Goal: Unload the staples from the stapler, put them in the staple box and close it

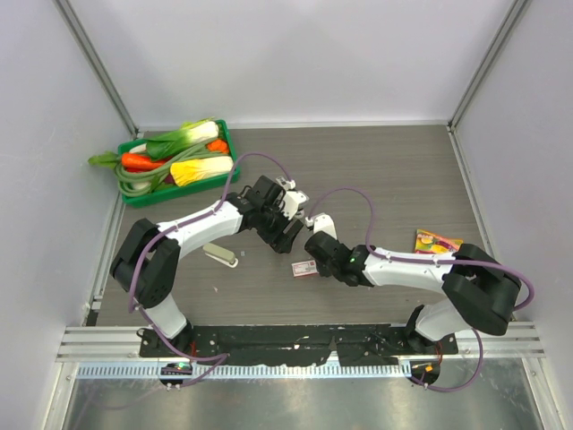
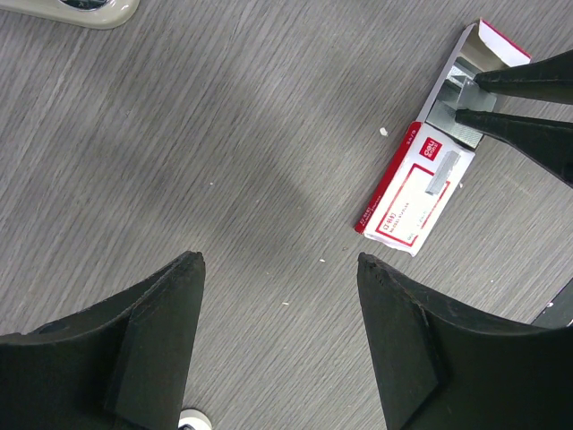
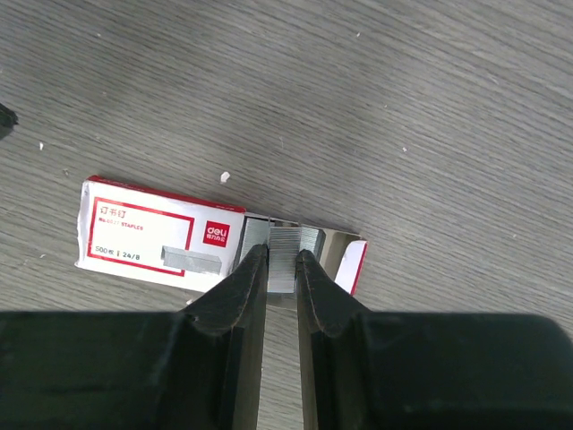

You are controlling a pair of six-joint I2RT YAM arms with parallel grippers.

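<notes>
right gripper (image 3: 280, 262) pinches the thin grey metal staples (image 3: 286, 240) over the red-and-white cardboard box (image 3: 152, 235); left gripper (image 2: 279, 265) gapes empty; unloading seems nearly done.

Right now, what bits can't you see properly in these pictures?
- Right wrist view: the fingers of the right claw hide whether the staples are squeezed.
- Top view: the staples are too small, and that claw covers the open end of the staple box.
- Left wrist view: the beige thing is cut off by the top edge.
- The stapler: I can't pick it out in the right wrist view.
</notes>
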